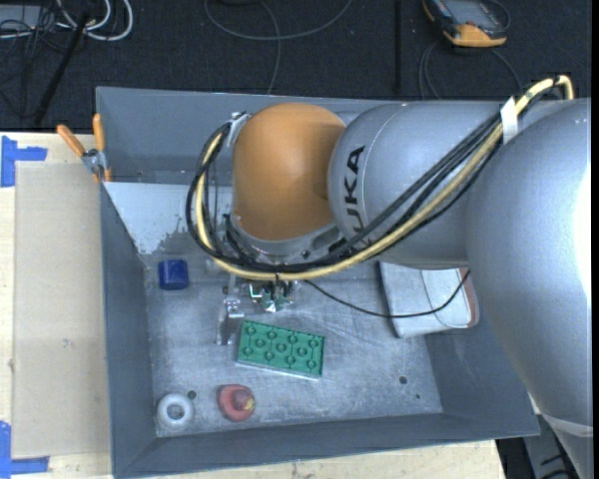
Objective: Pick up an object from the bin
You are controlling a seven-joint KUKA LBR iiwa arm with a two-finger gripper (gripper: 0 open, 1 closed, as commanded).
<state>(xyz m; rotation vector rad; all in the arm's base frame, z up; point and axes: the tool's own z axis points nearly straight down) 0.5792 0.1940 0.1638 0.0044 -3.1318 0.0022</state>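
My gripper (265, 293) hangs low in the middle of the bin, just under the arm's orange cover. Right below it lies a flat green studded building plate (282, 350), its upper left corner almost under the gripper. A small grey metal piece (228, 320) stands at the plate's left end; I cannot tell whether it is loose or part of the gripper. A blue cube (173, 273) rests to the left of the gripper, apart from it.
A white ring (177, 409) and a small red object (237, 401) lie near the front left wall. A white flat pack (426, 299) sits at the right, partly under the arm. The arm and cables cover the back of the bin.
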